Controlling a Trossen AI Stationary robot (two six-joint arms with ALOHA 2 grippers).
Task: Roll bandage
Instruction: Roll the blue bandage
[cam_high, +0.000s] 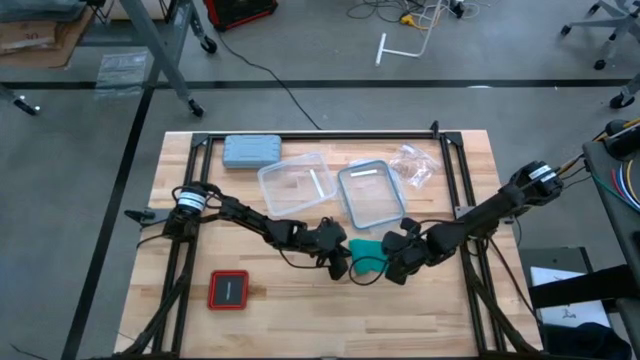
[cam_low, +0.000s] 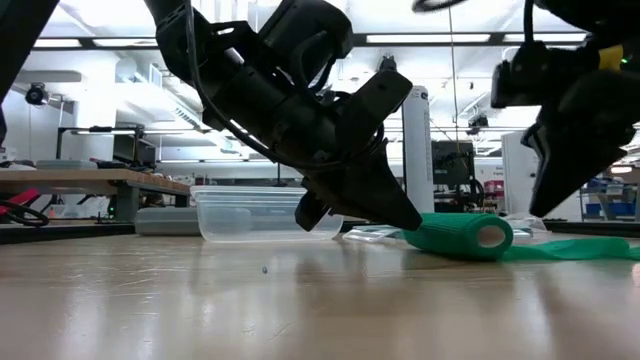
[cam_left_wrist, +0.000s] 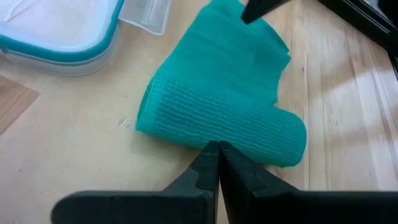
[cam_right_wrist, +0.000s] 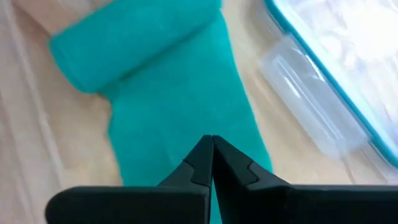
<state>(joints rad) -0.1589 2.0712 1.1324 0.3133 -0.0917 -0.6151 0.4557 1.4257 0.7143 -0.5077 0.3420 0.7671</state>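
Observation:
The teal-green bandage lies on the wooden table as a partly wound roll (cam_left_wrist: 224, 121) (cam_low: 468, 236) with a flat tail (cam_right_wrist: 180, 124) (cam_low: 580, 250) running toward the table's right side. My left gripper (cam_left_wrist: 217, 148) (cam_high: 341, 256) is shut, and its tips are at the roll's side. My right gripper (cam_right_wrist: 211, 143) (cam_high: 396, 262) is shut and stands over the flat tail. In the low view a gap shows beneath its tip (cam_low: 545, 208). My left gripper has its shut fingertips (cam_low: 410, 222) against the roll's long side (cam_left_wrist: 217, 135), about midway along it, low down near the table. The fingers slant down from the table's left and reach only the roll's side. The roll rests on the table.
Behind the bandage stand a clear container (cam_high: 295, 185) and a teal-rimmed clear lid or box (cam_high: 372, 192). A grey-blue case (cam_high: 250, 150) and a crumpled plastic bag (cam_high: 413, 165) lie at the far side. A red-and-black square object (cam_high: 228, 290) sits near the front left.

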